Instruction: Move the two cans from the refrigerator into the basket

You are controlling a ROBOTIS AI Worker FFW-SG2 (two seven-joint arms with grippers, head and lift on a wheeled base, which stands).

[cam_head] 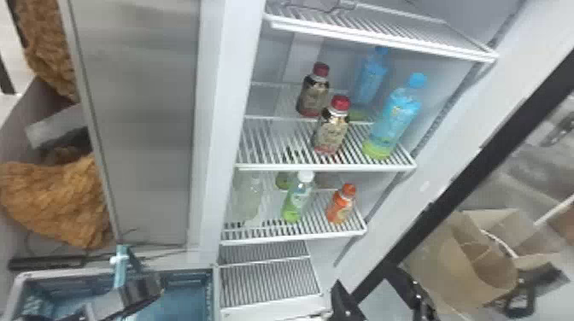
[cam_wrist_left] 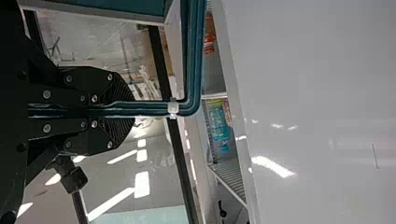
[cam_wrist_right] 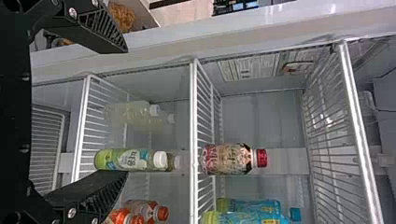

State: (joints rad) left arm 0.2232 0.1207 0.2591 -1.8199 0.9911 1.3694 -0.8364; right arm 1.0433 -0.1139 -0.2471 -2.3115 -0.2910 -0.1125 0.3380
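The largest thing before me is the refrigerator [cam_head: 226, 106], standing open with white wire shelves inside. At the lower left of its opening I see the basket [cam_head: 188, 299], close beside it. A brown paper bag [cam_head: 461, 264] is to the right of the refrigerator, beyond the dark strip along that side.

I have my left gripper [cam_head: 147, 287] over the basket, left of the refrigerator's opening, clamped on the basket's teal handle [cam_wrist_left: 194, 56], with a finger pressed to each side. I hold my right gripper [cam_head: 363, 279] near the refrigerator's lower right, its two fingers spread well apart.

Two tall blue bottles [cam_head: 393, 119] stand upright in the refrigerator, toward the right of its middle shelf, one behind the other. Two dark bottles with red caps [cam_head: 331, 132] stand to the left of them on that same refrigerator shelf, again one behind the other.

On the refrigerator's next shelf down, I make out something pale and cloudy at the left, probably clear bottles [cam_wrist_right: 133, 112]. A green bottle with a white cap [cam_head: 297, 198] stands upright near the middle of that shelf, and a small orange bottle [cam_head: 341, 205] toward its right. Which of these in the refrigerator are meant by the two cans, I cannot tell.
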